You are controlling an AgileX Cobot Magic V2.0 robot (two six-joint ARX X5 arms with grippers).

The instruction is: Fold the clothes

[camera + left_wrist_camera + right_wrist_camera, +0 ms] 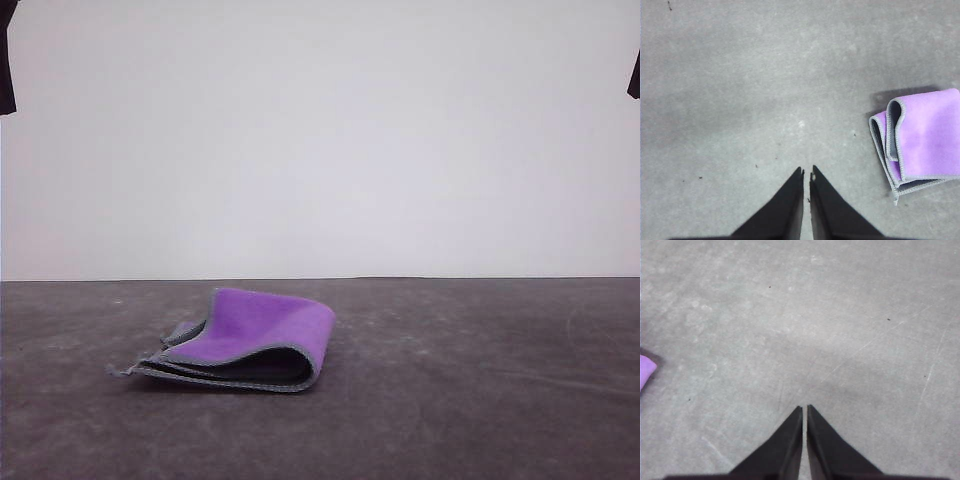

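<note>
We see a dull grey bench (480, 400), its top mottled and marked with pale scuffs and thin scratches, running back to a straight far edge. Behind it stands a plain white wall (320, 130), bare and evenly lit. In the upper corners of the front view dark parts of the arms just enter at either side.

Left of the middle of the bench, well back from the near edge, lies the cloth (250, 342). We find it folded over on itself into a small thick bundle, the bright purple face outward on top, the dark grey face showing inside the open layers at the front. Grey stitched edging runs along each layer, and a loose corner trails out to the left.

From the left wrist we see our left gripper (806, 172) over bare bench, its two black fingers almost touching and holding nothing, the cloth (925, 137) well apart from it. Our right gripper (804, 409) likewise hangs over bare bench, fingers drawn nearly together with nothing between them.
</note>
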